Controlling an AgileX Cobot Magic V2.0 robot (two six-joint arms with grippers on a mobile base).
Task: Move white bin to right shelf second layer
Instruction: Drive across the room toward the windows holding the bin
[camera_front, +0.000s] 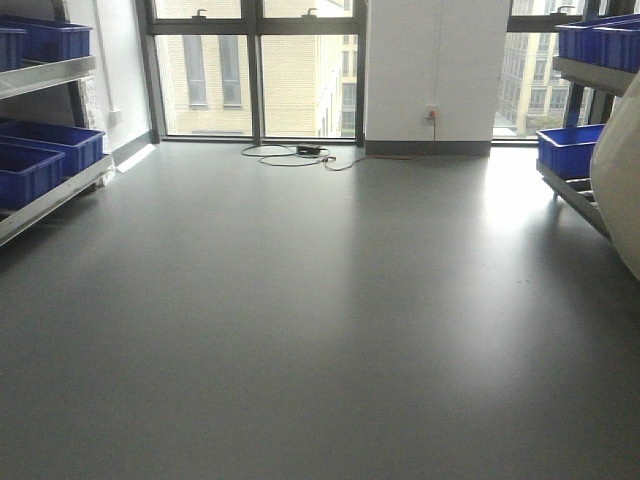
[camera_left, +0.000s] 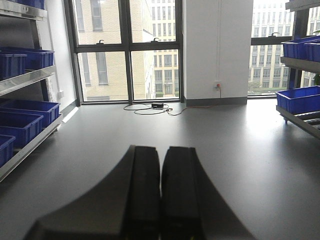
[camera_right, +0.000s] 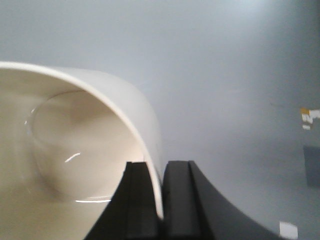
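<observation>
The right gripper (camera_right: 161, 172) was clamped on the bin (camera_right: 75, 150), one finger inside the rim and one outside, with the thin wall pinched between them. The bin hung clear of the floor (camera_front: 300, 320), tipped so that its mouth faced the wrist camera and its rounded base showed from within. In the front view the bin's cream side filled the near right edge, in front of the near end of the right shelf (camera_front: 575, 197); whether it touched the shelf could not be told.

The left gripper (camera_left: 160, 155) had its fingers pressed together on nothing and pointed level over the floor.

Farther on, a blue crate (camera_front: 568, 150) sat on the right shelf's lower visible level, with more crates on the level above. Across the room the left shelves (camera_front: 50, 195) held blue crates too. Far off, cables (camera_front: 295, 155) lay on the floor below the windows (camera_front: 250, 70), left of a white wall (camera_front: 435, 70).
</observation>
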